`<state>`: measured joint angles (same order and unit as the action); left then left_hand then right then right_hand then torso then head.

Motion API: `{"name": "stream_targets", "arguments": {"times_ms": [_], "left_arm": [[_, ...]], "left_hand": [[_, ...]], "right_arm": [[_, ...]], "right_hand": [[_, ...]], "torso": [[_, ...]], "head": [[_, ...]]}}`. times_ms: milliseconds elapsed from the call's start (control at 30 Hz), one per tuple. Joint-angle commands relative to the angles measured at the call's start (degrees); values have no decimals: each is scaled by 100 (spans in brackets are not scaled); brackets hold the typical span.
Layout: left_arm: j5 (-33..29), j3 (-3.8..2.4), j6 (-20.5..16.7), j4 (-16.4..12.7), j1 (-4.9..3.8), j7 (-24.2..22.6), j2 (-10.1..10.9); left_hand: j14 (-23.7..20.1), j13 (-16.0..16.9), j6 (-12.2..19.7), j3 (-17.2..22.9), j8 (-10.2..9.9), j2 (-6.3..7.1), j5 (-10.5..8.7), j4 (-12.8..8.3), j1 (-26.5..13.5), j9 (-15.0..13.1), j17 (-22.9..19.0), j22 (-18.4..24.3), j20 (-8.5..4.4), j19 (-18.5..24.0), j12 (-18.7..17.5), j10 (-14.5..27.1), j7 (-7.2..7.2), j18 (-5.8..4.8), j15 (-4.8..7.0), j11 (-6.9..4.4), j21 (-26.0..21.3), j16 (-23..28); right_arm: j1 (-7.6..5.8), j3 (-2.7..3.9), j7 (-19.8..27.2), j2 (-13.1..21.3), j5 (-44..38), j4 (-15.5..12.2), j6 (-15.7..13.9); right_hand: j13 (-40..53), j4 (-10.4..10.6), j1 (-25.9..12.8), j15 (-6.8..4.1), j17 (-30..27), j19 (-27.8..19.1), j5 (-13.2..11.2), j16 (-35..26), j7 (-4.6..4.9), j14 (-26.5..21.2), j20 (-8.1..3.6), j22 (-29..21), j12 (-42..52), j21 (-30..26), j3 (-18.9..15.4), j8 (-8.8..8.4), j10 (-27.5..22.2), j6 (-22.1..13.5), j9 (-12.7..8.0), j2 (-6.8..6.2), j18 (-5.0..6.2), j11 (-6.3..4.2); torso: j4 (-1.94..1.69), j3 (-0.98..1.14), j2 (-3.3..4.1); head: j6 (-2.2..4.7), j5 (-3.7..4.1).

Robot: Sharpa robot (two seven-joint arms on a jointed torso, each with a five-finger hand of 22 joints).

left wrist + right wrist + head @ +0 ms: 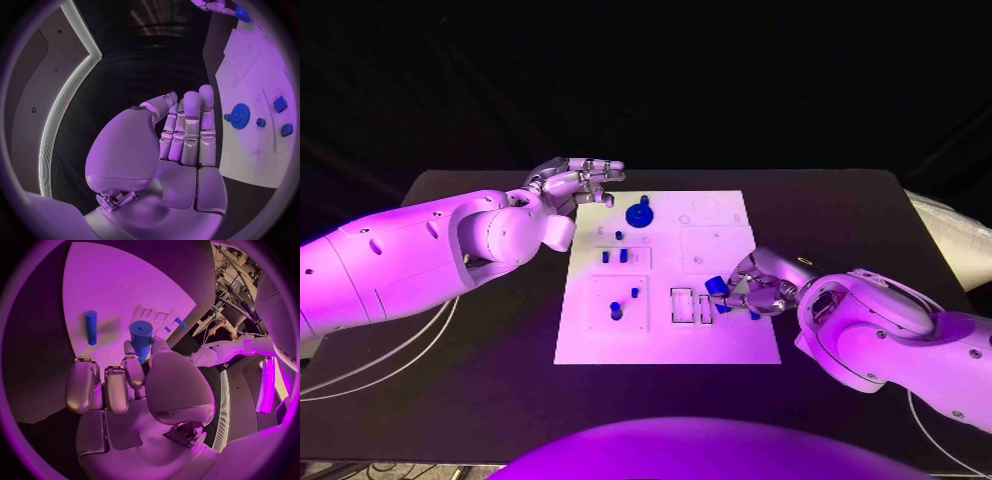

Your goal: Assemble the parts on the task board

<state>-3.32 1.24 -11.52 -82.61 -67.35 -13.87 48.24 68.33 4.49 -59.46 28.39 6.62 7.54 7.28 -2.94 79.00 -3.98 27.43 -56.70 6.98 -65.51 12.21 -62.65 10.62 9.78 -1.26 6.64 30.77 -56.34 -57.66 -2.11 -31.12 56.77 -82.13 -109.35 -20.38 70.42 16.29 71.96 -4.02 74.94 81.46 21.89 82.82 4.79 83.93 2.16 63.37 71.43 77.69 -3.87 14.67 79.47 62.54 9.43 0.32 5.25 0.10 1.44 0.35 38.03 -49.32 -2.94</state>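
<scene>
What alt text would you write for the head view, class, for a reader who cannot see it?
The robot's right hand holds a blue cylinder part over the near right side of the white task board on a black table. Its left hand hovers empty at the board's far left corner, near a blue gear.

No text, label, brand or number can be read anywhere. The flat white plastic task board (668, 300) bears only outlined recesses, not letters. Beside that board, dark marks on a white robot arm (284, 352) may be lettering, too blurred to read.
</scene>
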Motion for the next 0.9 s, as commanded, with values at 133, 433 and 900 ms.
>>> {"name": "stream_targets", "arguments": {"times_ms": [133, 433, 900], "left_arm": [[25, -3, 128, -7, 2, -11, -10], [26, -3, 147, -16, 3, 9, -11], [56, -3, 162, -20, 3, 13, -15]], "left_hand": [[-51, -3, 7, -34, 37, -62, -5, -12, 5, 4, -5, 5, -11, 38, 37, 34, 11, 65, -4, -13, -34, 25], [-53, -5, 12, -39, 38, -63, -4, -16, 5, 5, -11, 7, -11, 39, 43, 43, 12, 66, -4, -12, -38, 25], [-53, -5, 14, -40, 38, -63, -4, -18, 6, 5, -12, 8, -11, 39, 44, 46, 12, 66, -4, -12, -38, 25]], "right_arm": [[-6, 4, 118, -144, 356, -3, 132], [-8, 5, -12, -417, 476, 109, 613], [-9, 5, -109, -629, 326, 255, 479]], "right_hand": [[-24, 11, 71, -47, 128, -6, 60, 16, -94, 382, -34, 17, -40, 26, -44, 13, 84, 108, 224, 140, -37, -71], [-68, 33, -156, -54, 133, -5, 31, 18, -105, 380, -43, 18, -137, 23, -179, 13, 81, 129, 325, 232, -38, -79], [-96, 34, -629, -64, 67, -16, -637, -24, -124, 364, -54, 0, -294, 5, -587, 10, 66, 128, 538, 298, -35, -93]], "torso": [[-10, -5, 6], [-10, -7, 7], [-6, -5, 2]], "head": [[-7, -6], [-24, -32], [-37, -52]]}}
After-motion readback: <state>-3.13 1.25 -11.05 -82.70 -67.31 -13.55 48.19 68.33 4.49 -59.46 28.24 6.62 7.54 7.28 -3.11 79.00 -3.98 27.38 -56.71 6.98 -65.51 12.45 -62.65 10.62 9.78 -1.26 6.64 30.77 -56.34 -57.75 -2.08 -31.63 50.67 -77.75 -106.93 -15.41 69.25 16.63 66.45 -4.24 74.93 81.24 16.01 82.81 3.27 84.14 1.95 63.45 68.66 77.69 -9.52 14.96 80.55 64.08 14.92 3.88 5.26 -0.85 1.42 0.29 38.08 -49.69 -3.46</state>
